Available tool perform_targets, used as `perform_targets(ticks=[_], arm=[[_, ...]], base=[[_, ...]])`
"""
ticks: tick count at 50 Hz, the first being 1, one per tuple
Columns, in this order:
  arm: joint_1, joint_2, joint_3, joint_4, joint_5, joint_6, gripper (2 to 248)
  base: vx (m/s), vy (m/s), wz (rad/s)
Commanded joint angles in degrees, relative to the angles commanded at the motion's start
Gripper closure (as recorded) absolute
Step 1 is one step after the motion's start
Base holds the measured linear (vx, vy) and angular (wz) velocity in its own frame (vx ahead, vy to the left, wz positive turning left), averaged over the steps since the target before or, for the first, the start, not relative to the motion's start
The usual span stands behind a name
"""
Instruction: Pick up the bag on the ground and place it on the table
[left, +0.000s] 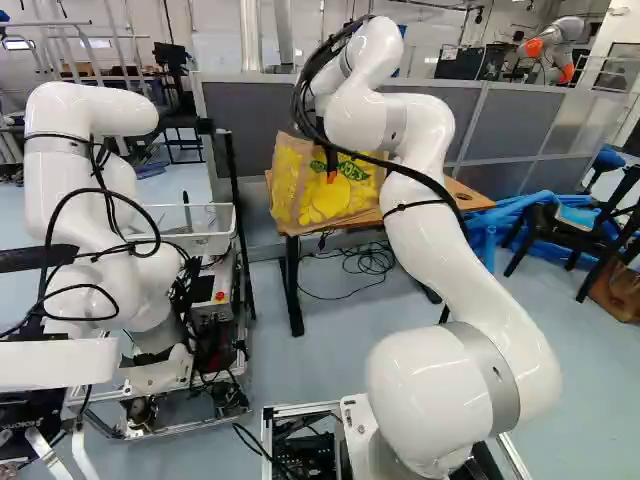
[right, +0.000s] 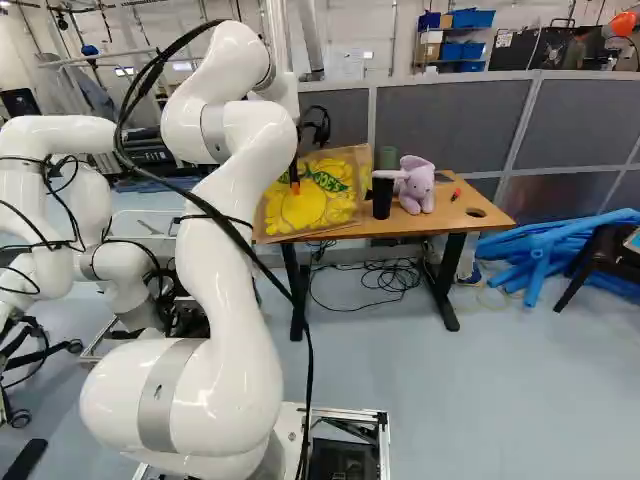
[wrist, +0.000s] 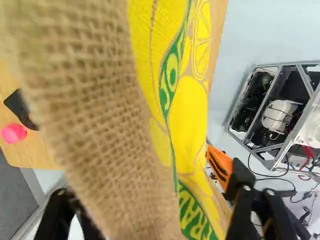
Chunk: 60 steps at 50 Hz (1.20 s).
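The gripper (left: 331, 165) shows at the yellow and tan bag (left: 325, 190), above the left part of the wooden table (right: 460, 215). The bag (right: 315, 205) stands upright at that table's end, its printed side facing the base. In the wrist view the gripper (wrist: 147, 187) has its fingers wide apart, open, with the bag (wrist: 185, 120) between them. One orange pad (wrist: 220, 167) stands off the printed side; the other finger is partly hidden by the blurred burlap close to the camera.
Beside the bag on the table are a black cup (right: 382, 198), a green container and a purple plush elephant (right: 415, 186). Another robot (left: 90, 200) stands at the left. Cables (left: 365, 262) lie under the table; blue tubes (right: 545, 250) and a chair are right of it. Grey partitions stand behind.
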Motion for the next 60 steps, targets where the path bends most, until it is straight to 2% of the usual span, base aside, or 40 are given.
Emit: perform_targets(ticks=[3,4,60], arm=[[0.0,0.4,0.1,0.0,0.0,0.0,28],[0.0,0.5,0.1,0.0,0.0,0.0,3],[0.0,7.4,0.2,0.0,0.0,0.0,3]], base=[[0.0,0.0,0.0],[0.0,0.0,0.0],[0.0,0.0,0.0]])
